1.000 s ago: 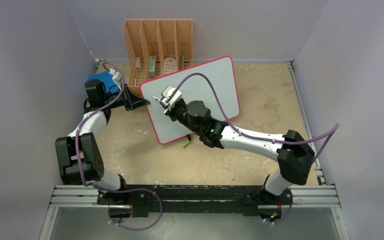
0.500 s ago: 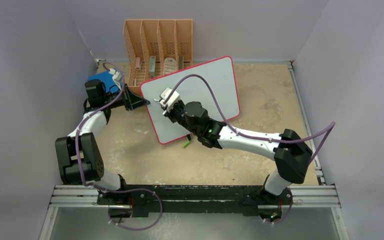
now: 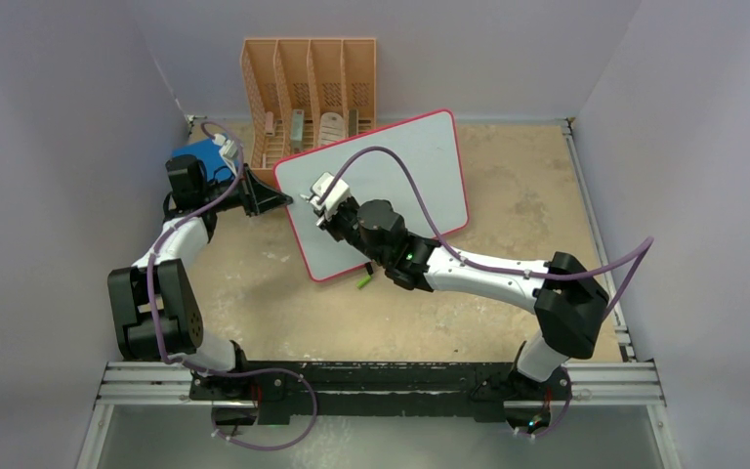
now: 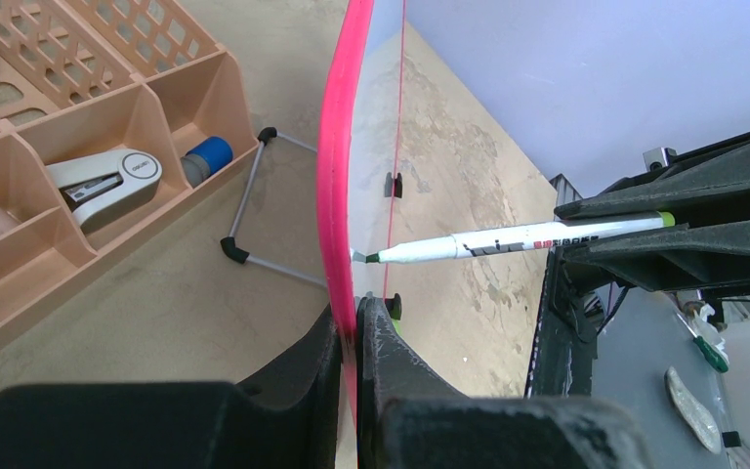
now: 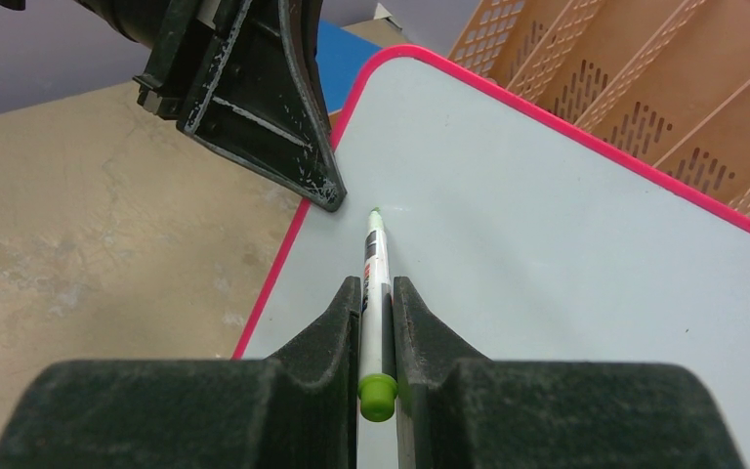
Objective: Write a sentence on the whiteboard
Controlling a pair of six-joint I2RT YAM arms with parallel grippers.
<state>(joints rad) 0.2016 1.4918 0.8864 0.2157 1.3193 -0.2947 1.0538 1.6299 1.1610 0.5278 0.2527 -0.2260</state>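
The top view shows the whole layout. The large glossy whiteboard with a pink-red rim stands tilted on the worn tan surface. Its far edge is against a peach plastic slotted organiser, and a flat blue book lies to its left. A small green piece lies on the surface by the board's near edge.

Only the left wrist view shows the board edge-on, propped on a thin grey wire leg with black tips. The left hand is clamped on the pink rim near the corner. Organiser compartments there hold a grey-and-white stapler and a blue-capped cylinder. The small word on the stapler reads "deli".

The right wrist view shows the right hand closed tight on a slim white marker with a lime-green end. The marker's green tip meets the white face close to the left hand's fingers. Red and black print runs along the barrel, clearer in the left wrist view, but it is blurred in both views.
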